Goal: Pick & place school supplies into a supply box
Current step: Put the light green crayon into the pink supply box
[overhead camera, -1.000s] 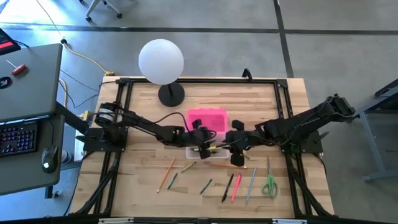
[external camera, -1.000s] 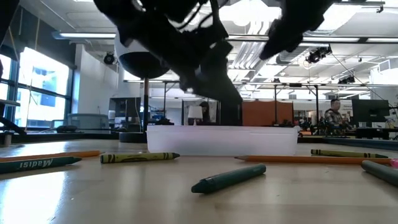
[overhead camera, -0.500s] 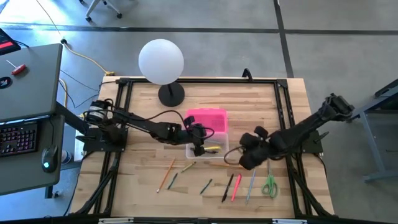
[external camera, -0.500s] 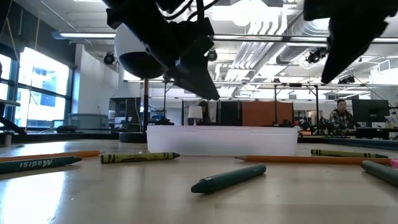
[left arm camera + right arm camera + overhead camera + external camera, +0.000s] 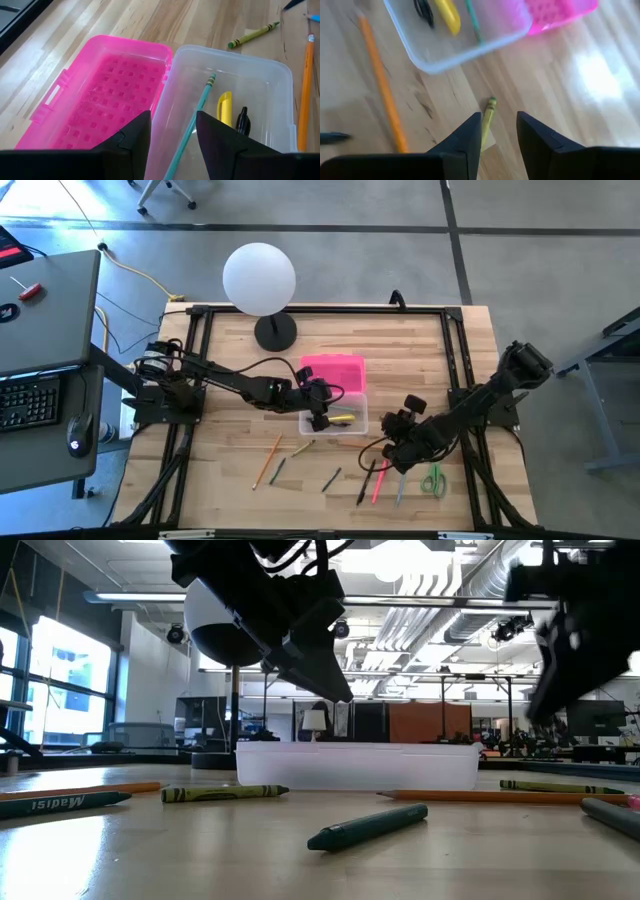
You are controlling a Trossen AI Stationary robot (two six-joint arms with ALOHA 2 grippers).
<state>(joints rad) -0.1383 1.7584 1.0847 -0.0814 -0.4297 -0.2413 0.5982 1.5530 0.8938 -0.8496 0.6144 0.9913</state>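
The supply box is a clear tub (image 5: 337, 421) with its pink lid (image 5: 335, 370) flipped open toward the far edge. A green pencil (image 5: 196, 112), a yellow piece (image 5: 224, 106) and a black pen (image 5: 242, 120) lie inside. My left gripper (image 5: 318, 413) hovers open over the tub (image 5: 235, 85), touching nothing. My right gripper (image 5: 395, 450) is open above the near supplies: a red pen (image 5: 380, 480), a black pen (image 5: 367, 478) and green-handled scissors (image 5: 432, 478). In its wrist view an olive crayon (image 5: 487, 117) and an orange pencil (image 5: 380, 85) lie on the wood.
The white globe lamp (image 5: 260, 278) stands by the far edge behind the pink lid. More pencils and crayons (image 5: 268, 462) (image 5: 331, 478) lie scattered left of the right gripper, near the front edge. A dark green crayon (image 5: 365, 825) lies closest in the low view.
My right gripper has drawn back from the tub toward the table's near edge, ending over the pens there. My left gripper backed off slightly from the tub's middle, then held still over its left part.
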